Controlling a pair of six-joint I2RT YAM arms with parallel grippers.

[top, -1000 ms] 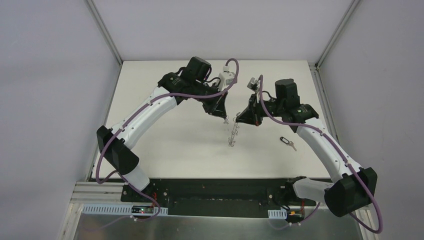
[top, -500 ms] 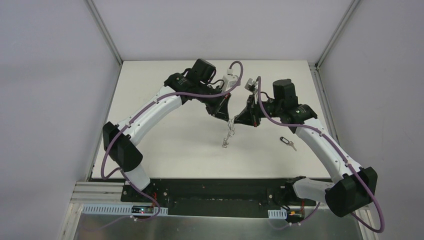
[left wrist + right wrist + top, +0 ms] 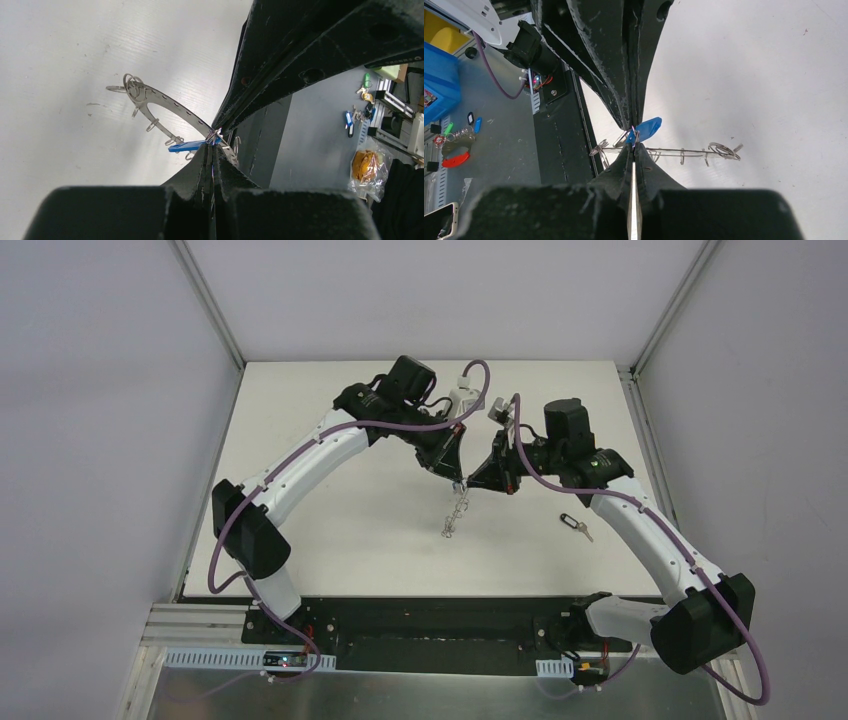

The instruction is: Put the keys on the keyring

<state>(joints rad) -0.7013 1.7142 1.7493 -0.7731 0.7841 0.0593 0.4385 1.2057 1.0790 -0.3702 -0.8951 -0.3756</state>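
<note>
Over the middle of the table, my left gripper point(image 3: 455, 479) and right gripper point(image 3: 470, 483) meet tip to tip. The keyring point(image 3: 452, 516), a flat grey ring with small wire loops, hangs from them and slants down toward the table. In the left wrist view its arc point(image 3: 160, 102) runs up to the right gripper's tips. The blue-headed key point(image 3: 186, 146) sticks out sideways from my shut left gripper point(image 3: 214, 144). My right gripper point(image 3: 634, 145) is shut on the keyring's rim point(image 3: 679, 150), with the blue key point(image 3: 647, 128) just beyond. The black-headed key point(image 3: 574, 525) lies on the table to the right.
The white table point(image 3: 330, 530) ends in a black base rail point(image 3: 430, 615) at the near edge, and aluminium posts stand at its back corners. The right forearm point(image 3: 640, 530) passes close by the black key.
My left arm has moved right, bringing its tips against the right gripper's. The hanging keyring's lower end has swung a little to the left. The black key has not moved.
</note>
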